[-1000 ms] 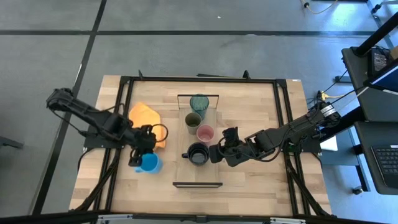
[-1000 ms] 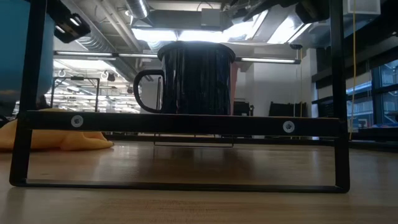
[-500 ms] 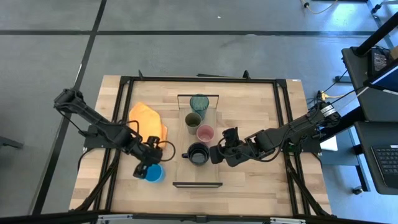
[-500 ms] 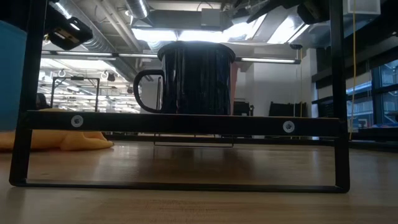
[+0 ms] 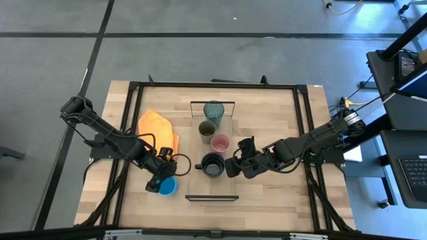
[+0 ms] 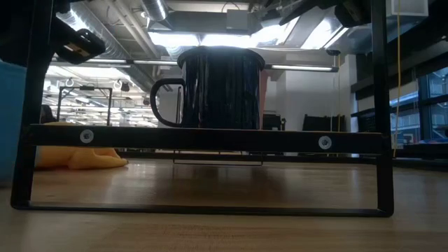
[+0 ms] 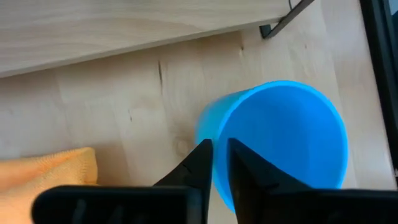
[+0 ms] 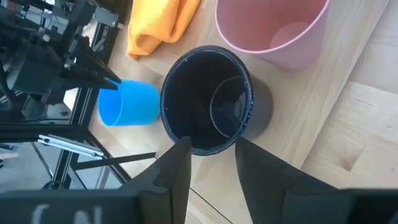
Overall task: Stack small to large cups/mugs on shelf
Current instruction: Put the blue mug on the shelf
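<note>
The left pincer (image 5: 160, 179) sits at the rim of the blue mug (image 5: 166, 186), which stands on the worktop (image 5: 267, 200) beside the shelf (image 5: 212, 148), near its front end. In the left wrist view its fingers (image 7: 200, 163) are close together with only a narrow slot between them, right at the mug's wall; whether they grip the rim or have let go cannot be told.

The right pincer (image 5: 232, 165) waits just beside the black mug (image 5: 213, 165), its fingers parted and holding nothing. That mug stands on the shelf with 3 cups lined up behind it: the pink cup (image 5: 220, 142), the green cup (image 5: 207, 128) and the teal tumbler (image 5: 213, 109). An orange cloth (image 5: 159, 127) lies on the worktop behind the blue mug.

The main risk is a weak pinch on 1 thin wall: if the blue mug is lifted that way it could swing or slip out. Moving it toward the shelf could also knock its base against the shelf's black end frame (image 5: 211, 197), or bump the black mug's handle, which points toward it. The gap left in front of the black mug looks tight.
</note>
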Robot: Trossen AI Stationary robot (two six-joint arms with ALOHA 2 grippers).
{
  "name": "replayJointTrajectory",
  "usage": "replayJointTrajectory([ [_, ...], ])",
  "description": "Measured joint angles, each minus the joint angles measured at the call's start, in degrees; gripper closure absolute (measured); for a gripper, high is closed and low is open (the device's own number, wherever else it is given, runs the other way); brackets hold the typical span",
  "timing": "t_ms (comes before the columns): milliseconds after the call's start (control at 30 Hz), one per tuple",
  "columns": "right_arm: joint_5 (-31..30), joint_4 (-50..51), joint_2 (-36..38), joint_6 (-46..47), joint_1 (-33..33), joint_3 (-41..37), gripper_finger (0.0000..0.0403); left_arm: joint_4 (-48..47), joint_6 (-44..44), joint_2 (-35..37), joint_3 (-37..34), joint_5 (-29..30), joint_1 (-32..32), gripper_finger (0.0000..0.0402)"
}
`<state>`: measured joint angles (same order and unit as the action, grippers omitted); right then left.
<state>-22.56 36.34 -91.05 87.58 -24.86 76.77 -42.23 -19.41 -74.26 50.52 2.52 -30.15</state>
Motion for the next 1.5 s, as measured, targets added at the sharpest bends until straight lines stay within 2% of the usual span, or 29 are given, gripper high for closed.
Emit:
replayJointTrajectory([
  [233, 0.2, 0.0, 0.0, -0.7, 0.0, 0.0, 0.0276, -0.3, -2.1, 0.0, 0.0, 4.6, 0.0, 0.0335],
  [400, 0.2, 0.0, 0.0, -0.8, 0.0, 0.0, 0.0276, -4.3, -8.1, 1.4, 2.5, 6.4, 0.2, 0.0328],
  [467, 0.2, 0.0, 0.0, -0.8, 0.0, 0.0, 0.0276, -8.0, -13.4, 2.5, 4.3, 6.4, 0.1, 0.033],
  [567, 0.2, 0.0, 0.0, -0.8, 0.0, 0.0, 0.0276, -12.3, -27.0, 4.4, 5.2, 6.2, -0.4, 0.033],
  [767, 0.2, 0.0, 0.0, -0.9, 0.0, 0.0, 0.0276, -13.4, -54.4, 5.5, 4.2, 5.8, -5.2, 0.0328],
  [900, -0.1, 0.1, 0.0, -1.8, 0.0, 0.0, 0.0276, -12.6, -66.5, 4.6, 4.2, 8.5, -7.7, 0.0331],
  [1033, -0.1, 1.8, 0.0, -5.1, 0.0, 0.0, 0.0276, -13.9, -78.4, 3.6, 4.2, 8.6, -9.4, 0.0332],
  [1133, 2.5, 2.8, 0.0, -7.1, 0.0, 0.0, 0.0276, -15.7, -83.9, 2.6, 4.2, 9.6, -10.7, 0.0332],
  [1267, 2.7, 4.9, 0.0, -7.9, -0.5, 0.0, 0.0276, -17.8, -88.2, 1.3, 4.2, 7.4, -10.7, 0.0332],
  [1367, 1.8, 6.9, 0.0, -8.4, -0.6, 0.0, 0.0276, -16.1, -89.9, 0.5, 4.2, 5.2, -10.8, 0.0332],
  [1500, 1.8, 7.3, 0.0, -9.9, -0.4, 0.0, 0.0276, -12.7, -92.4, 0.2, 4.2, 5.9, -11.6, 0.0332],
])
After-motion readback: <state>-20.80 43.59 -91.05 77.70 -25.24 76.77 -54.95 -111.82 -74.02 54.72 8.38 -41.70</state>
